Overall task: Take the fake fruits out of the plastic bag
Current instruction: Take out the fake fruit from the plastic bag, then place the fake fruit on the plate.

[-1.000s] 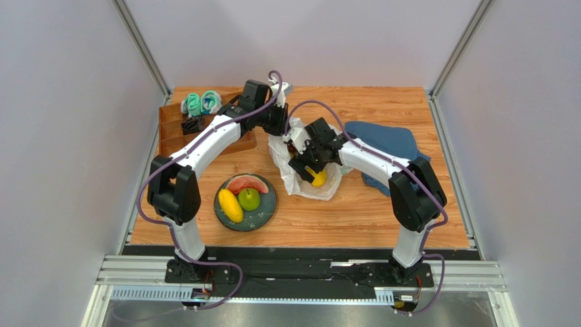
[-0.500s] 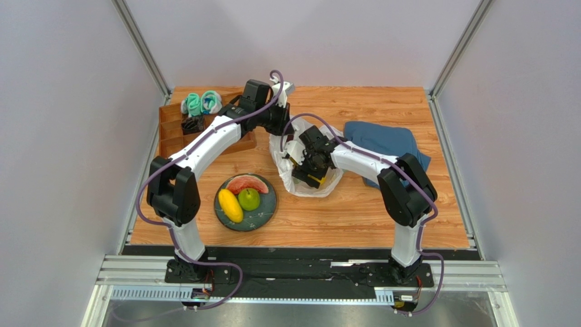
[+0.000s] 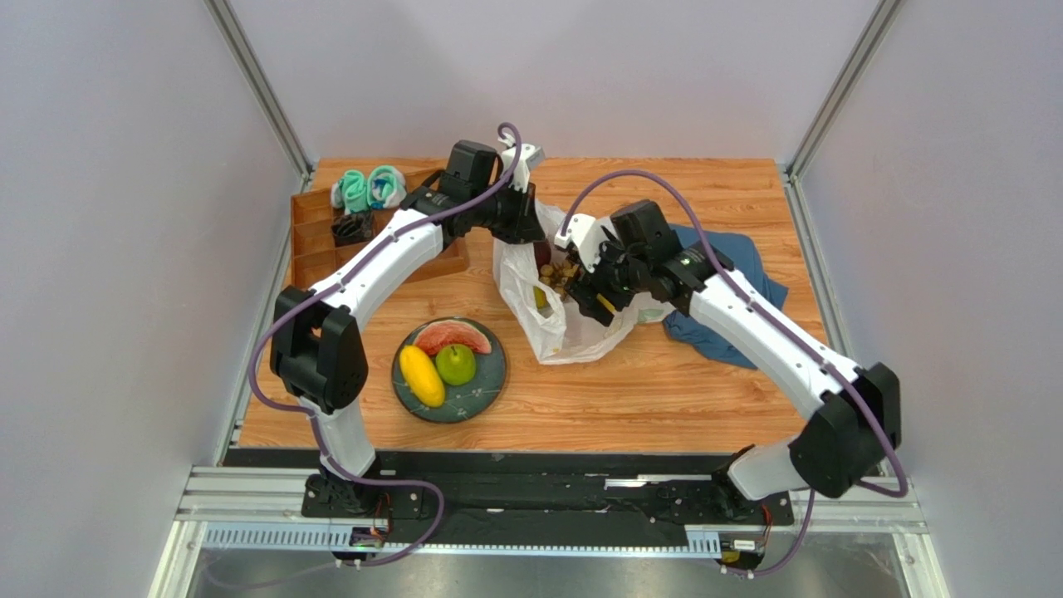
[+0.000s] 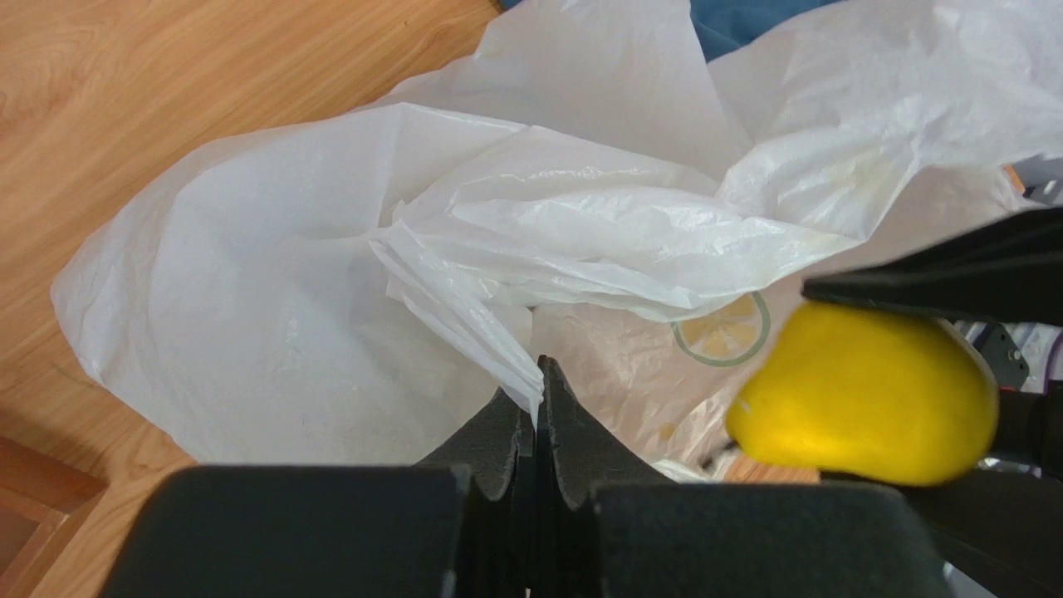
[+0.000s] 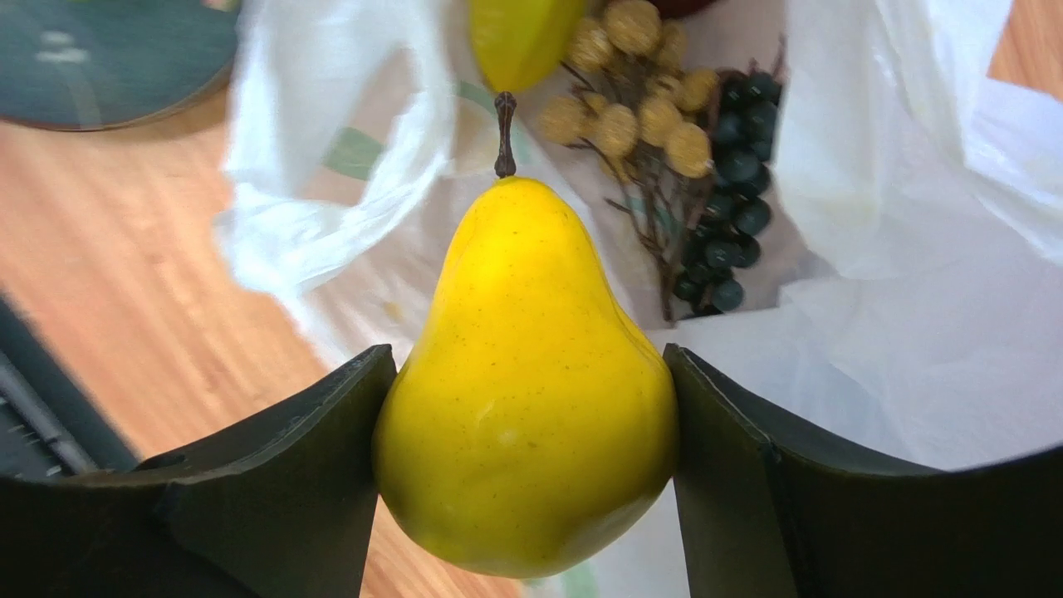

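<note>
The white plastic bag [image 3: 564, 334] lies open at mid-table. My left gripper [image 3: 529, 232] is shut on a fold of its rim [image 4: 499, 336], holding it up. My right gripper [image 3: 589, 297] is shut on a yellow pear [image 5: 530, 386], stem pointing away, just above the bag's mouth. The pear also shows in the left wrist view [image 4: 867, 393]. Inside the bag lie a tan grape bunch [image 5: 624, 112], a dark grape bunch [image 5: 736, 212] and another yellow fruit [image 5: 518, 37]. A watermelon slice [image 3: 452, 334], mango [image 3: 421, 375] and green apple [image 3: 456, 364] lie on a dark plate [image 3: 489, 386].
A wooden tray [image 3: 315, 249] stands at the back left with teal-and-white items [image 3: 368, 187]. A dark blue cloth [image 3: 711, 256] lies right of the bag, under the right arm. The plate's edge shows in the right wrist view [image 5: 112, 62].
My right gripper has lifted up and back out of the bag with the yellow pear, and its elbow has swung out to the right. The left gripper has kept its hold.
</note>
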Controlling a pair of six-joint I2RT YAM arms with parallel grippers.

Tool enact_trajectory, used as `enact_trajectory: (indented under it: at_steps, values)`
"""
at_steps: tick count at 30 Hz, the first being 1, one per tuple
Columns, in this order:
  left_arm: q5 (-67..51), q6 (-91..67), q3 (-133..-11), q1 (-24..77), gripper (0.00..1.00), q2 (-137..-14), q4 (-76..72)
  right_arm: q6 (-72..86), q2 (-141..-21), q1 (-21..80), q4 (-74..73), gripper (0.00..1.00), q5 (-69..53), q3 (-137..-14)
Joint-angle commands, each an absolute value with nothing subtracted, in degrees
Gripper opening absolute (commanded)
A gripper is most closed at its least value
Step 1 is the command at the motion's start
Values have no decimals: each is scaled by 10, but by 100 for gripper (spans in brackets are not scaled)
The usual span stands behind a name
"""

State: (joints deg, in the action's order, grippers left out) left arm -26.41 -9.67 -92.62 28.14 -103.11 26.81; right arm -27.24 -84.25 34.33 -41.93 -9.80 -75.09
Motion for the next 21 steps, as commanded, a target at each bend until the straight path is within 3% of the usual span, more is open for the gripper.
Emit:
enact_trajectory:
  at_steps: [1,2,5,8,13,21]
  values:
    - [-257,-83,-970,284,3,-1037,257,-280,-757,347,-425,51,-244,-710]
    - [-253,-79,-976,283,33,-1037,261,-290,-745,355,-418,51,-282,-701]
    - [-247,-62,-998,280,73,-1032,275,-301,-729,404,-388,52,-308,-684]
    - [-233,-52,-1005,269,82,-1006,287,-323,-774,470,-375,50,-318,-700]
    - [-232,-55,-968,220,82,-924,293,-298,-859,523,-263,49,-317,-701]
    - [-246,-48,-869,140,82,-799,288,-185,-1011,520,-187,49,-303,-762]
